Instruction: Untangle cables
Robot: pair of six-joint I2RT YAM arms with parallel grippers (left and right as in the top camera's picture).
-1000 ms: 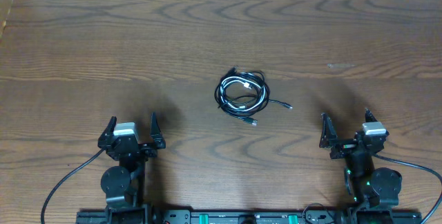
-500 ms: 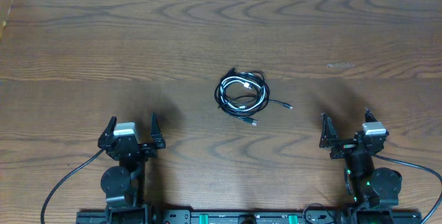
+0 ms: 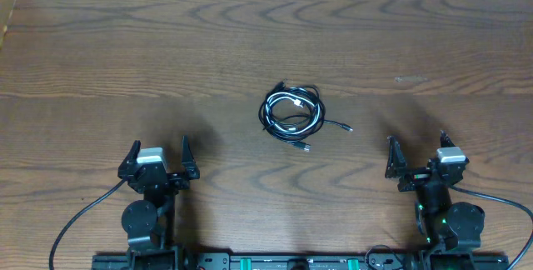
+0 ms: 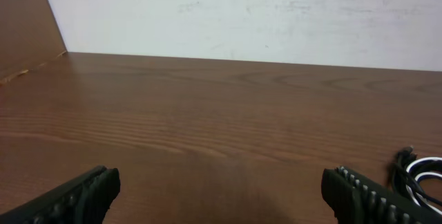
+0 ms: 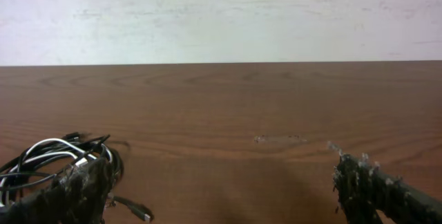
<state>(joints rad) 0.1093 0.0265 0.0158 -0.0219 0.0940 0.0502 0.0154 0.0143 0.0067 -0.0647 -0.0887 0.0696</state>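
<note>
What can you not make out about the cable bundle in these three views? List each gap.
Overhead: the cables are too small to trace which strand crosses which.
Left wrist: only a sliver shows; the right edge cuts the bundle off.
Right wrist: one finger of the right tool covers the bundle's near side, and the left edge crops it.

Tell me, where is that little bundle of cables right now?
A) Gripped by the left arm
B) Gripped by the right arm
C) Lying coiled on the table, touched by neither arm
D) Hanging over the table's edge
C: the cables lie in a coil on the table, well apart from the left end effector and the right end effector, both open and empty.
</note>
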